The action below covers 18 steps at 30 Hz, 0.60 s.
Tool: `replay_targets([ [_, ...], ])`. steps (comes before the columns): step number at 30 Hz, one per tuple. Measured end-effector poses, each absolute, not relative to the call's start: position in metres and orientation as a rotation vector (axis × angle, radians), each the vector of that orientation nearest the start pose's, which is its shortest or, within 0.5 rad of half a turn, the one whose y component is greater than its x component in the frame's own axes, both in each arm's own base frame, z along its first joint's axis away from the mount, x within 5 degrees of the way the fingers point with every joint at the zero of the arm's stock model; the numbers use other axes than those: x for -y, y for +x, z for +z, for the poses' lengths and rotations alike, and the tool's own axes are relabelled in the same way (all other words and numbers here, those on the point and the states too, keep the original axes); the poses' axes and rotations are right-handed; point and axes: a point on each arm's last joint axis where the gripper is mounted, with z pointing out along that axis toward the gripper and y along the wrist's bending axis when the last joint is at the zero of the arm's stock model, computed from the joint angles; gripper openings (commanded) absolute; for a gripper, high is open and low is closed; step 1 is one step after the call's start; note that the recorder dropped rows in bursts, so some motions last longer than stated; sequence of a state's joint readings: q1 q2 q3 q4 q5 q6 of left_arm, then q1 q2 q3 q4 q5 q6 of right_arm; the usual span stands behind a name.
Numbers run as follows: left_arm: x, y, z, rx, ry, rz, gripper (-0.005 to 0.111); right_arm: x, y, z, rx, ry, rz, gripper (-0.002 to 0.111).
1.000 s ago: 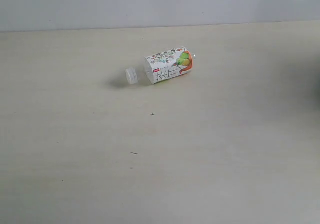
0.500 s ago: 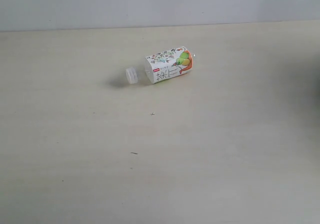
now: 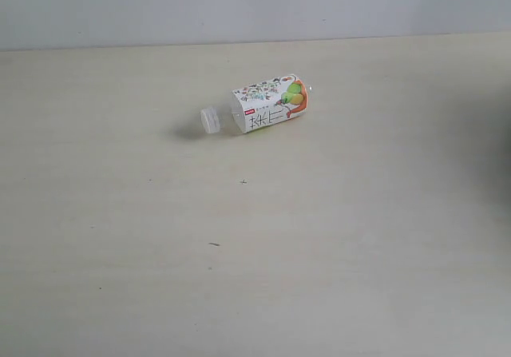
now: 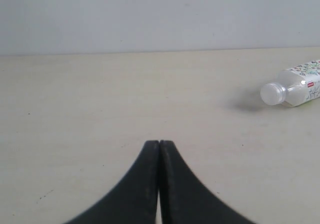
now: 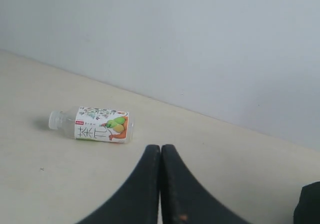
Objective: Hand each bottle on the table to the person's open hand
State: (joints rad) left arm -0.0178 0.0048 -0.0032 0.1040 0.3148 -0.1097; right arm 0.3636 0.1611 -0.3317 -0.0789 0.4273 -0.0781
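One clear bottle with a white label showing green-orange fruit lies on its side on the pale table, its white cap pointing left. The left wrist view shows the same bottle far off to one side, and the right wrist view shows this bottle ahead of the fingers. My left gripper is shut with nothing in it. My right gripper is also shut and empty. Neither gripper appears in the exterior view. The other bottles and the person's open hand are out of view.
A pale wall runs behind the table's far edge. A dark object sits at the corner of the right wrist view. A few tiny dark specks dot the tabletop.
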Motion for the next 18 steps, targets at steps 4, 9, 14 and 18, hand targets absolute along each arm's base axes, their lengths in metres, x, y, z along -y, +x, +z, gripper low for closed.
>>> replay_targets([
  [4,-0.002,0.054,0.186,-1.798,-0.017,0.008,0.003,-0.019,0.056,0.264,-1.656,-0.418,0.135,0.000],
  [9,-0.002,0.054,0.186,-1.798,-0.017,0.008,0.003,-0.020,0.059,0.256,-1.648,-0.419,0.138,0.000],
  [14,-0.002,0.054,0.186,-1.798,-0.017,0.008,0.003,-0.020,0.059,0.258,-1.629,-0.415,0.140,0.000],
  [18,-0.002,0.054,0.186,-1.798,-0.017,0.008,0.003,-0.020,0.057,0.263,-1.569,-0.402,0.147,0.000],
])
